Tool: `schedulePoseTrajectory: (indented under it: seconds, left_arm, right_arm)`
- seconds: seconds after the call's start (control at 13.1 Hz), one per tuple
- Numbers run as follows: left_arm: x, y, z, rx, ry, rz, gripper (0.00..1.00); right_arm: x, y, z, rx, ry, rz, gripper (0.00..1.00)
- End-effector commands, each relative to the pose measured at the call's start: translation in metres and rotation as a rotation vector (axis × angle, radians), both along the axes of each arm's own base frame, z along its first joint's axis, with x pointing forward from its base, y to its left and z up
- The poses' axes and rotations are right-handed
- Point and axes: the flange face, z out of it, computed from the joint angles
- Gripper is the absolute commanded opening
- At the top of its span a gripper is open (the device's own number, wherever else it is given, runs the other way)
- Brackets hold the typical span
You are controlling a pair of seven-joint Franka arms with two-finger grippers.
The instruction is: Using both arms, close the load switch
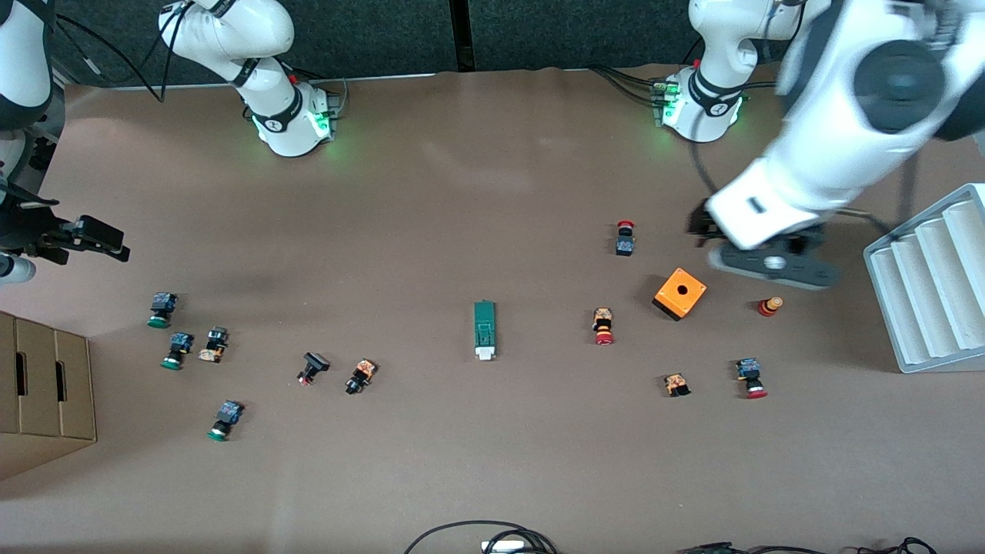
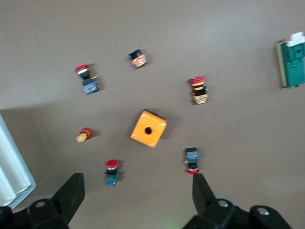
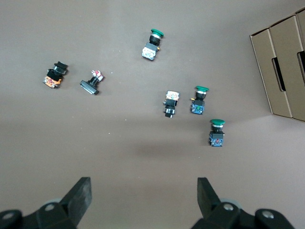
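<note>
Right gripper [image 3: 143, 200]: it is hanging in the air over the right arm's end of the table, above the bare brown table [image 1: 492, 192] near the green buttons. Its two fingers [image 3: 78, 195] are standing wide apart. It is holding nothing.
Cardboard boxes [image 1: 46, 392]: they are sitting at the edge of the right arm's end of the table.
Green buttons [image 1: 160, 310]: a few small push buttons with green caps are lying near the boxes.
Load switch [image 1: 485, 329]: the thin dark green block is lying flat in the middle of the table. Its white tab is pointing toward the front camera. Nothing is touching it, and both grippers are well apart from it.
Red buttons [image 1: 603, 326]: small push buttons with red caps are lying around the orange box.
Orange box [image 1: 679, 293]: the cube with a round hole on top is sitting toward the left arm's end of the table.
Left gripper [image 2: 138, 195]: it is hanging in the air just beside the orange box. Its fingers [image 2: 71, 193] are spread wide. It is holding nothing.
White rack [image 1: 931, 277]: it is sitting at the edge of the left arm's end of the table.
</note>
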Motion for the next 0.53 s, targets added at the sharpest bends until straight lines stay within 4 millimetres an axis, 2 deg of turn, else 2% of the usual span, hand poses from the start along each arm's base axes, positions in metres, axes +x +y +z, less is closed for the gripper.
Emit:
schedulePoseTrajectory:
  seconds: [0.0, 0.23, 0.38, 0.46]
  left_arm:
    - [-0.013, 0.052, -0.004, -0.025, -0.032, 0.028, 1.00]
    - [-0.015, 0.102, -0.007, -0.030, -0.067, 0.077, 1.00]
    - [-0.011, 0.123, -0.007, -0.029, -0.069, 0.120, 1.00]
    - [-0.011, 0.125, -0.006, -0.029, -0.069, 0.126, 1.00]
  right_arm:
    - [0.003, -0.001, 0.004, -0.016, -0.004, 0.003, 1.00]
    - [0.004, -0.002, 0.003, -0.014, -0.003, 0.008, 1.00]
    - [0.004, -0.003, 0.004, -0.014, -0.005, 0.008, 1.00]
    - [0.004, -0.003, 0.003, -0.014, -0.003, 0.009, 1.00]
